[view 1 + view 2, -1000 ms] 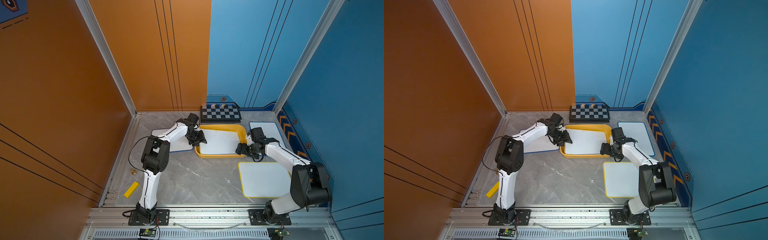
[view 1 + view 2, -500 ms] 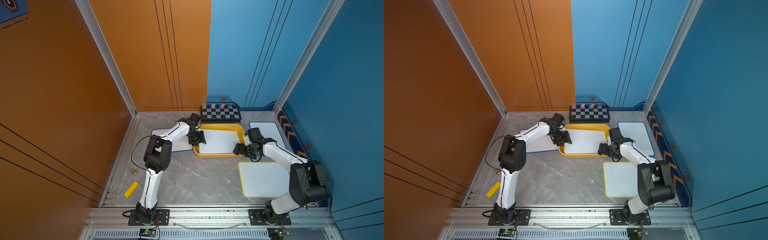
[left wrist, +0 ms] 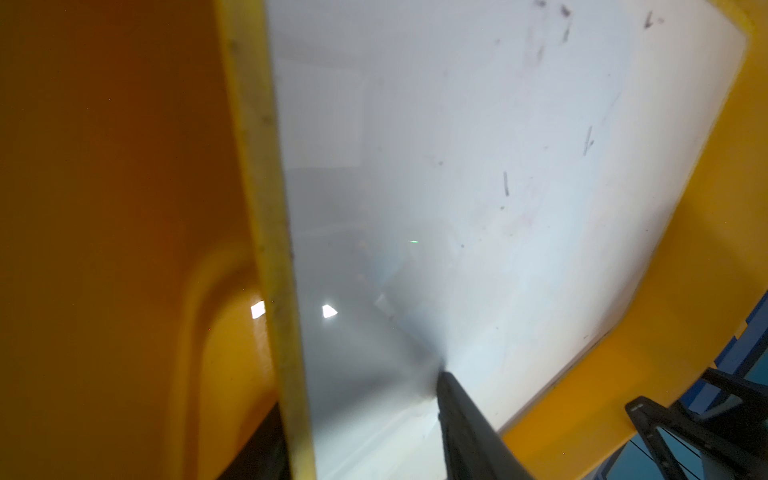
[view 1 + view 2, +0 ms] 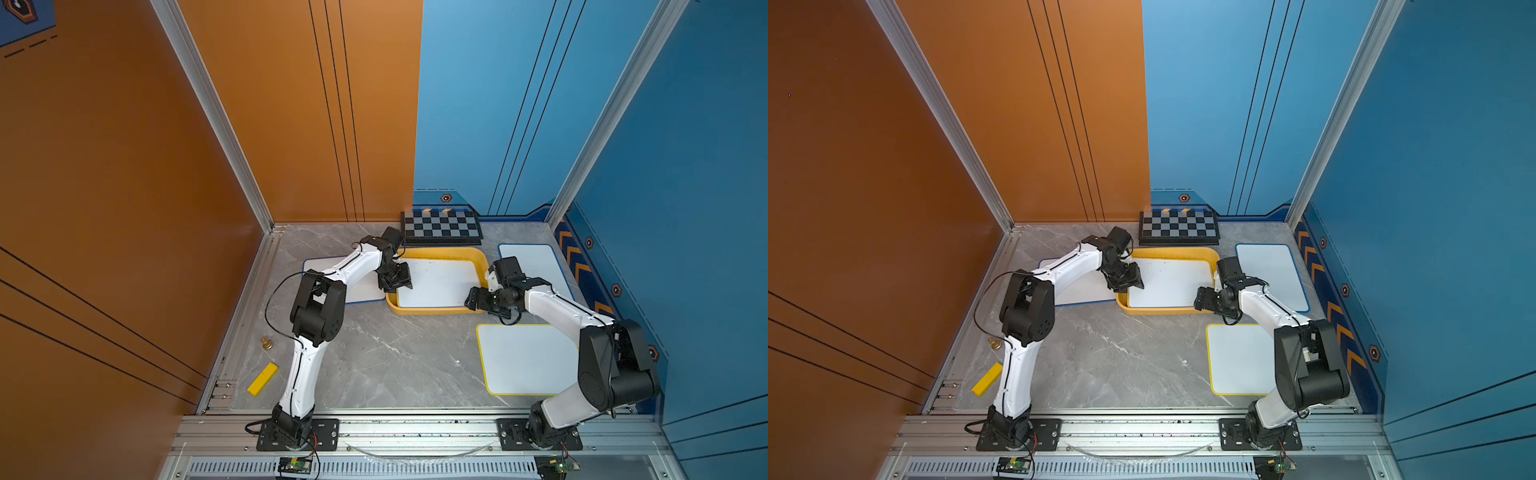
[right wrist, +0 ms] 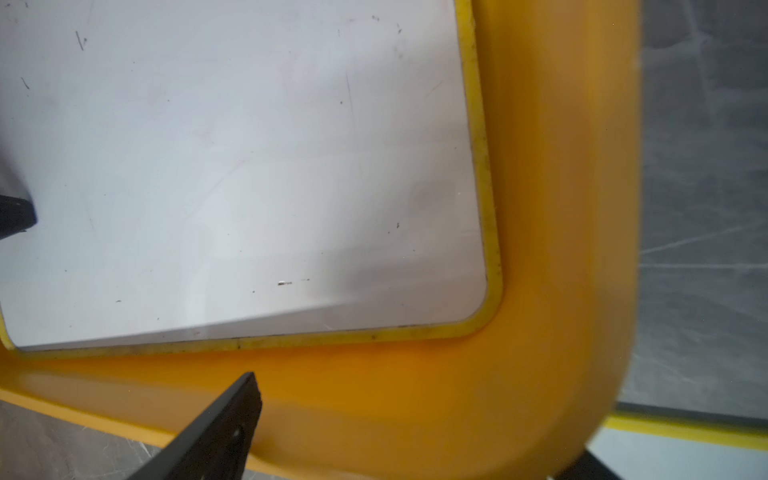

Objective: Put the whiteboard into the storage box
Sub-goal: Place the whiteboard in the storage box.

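Whiteboard (image 4: 436, 282) in the storage box (image 4: 444, 252) looks light, stiff, slick; grip its rim. My right pincer (image 4: 471, 298) gapes empty; my left pincer (image 4: 399, 283), I cannot tell.

Lettering, numbers, brands: none legible in any view
Whiteboard (image 3: 478, 145) lying in the storage box (image 3: 685, 270): short dark pen strokes scattered over the white face in both wrist views, forming no readable character
Chevrons (image 4: 575, 268): a row of orange chevrons on the dark blue band at the foot of the right wall, seen in both top views
Hexagon emblems (image 4: 616, 289): small orange-rimmed hexagons, 1 on the back wall and 3 along the right wall, too small to show any content
Orange stripes (image 4: 1177, 211): short slanted bars on the back wall band, just above the checkerboard (image 4: 1178, 227)
Corner patch (image 4: 18, 10): blue panel with a hexagon emblem on the orange wall, cut by the frame edge, not legible
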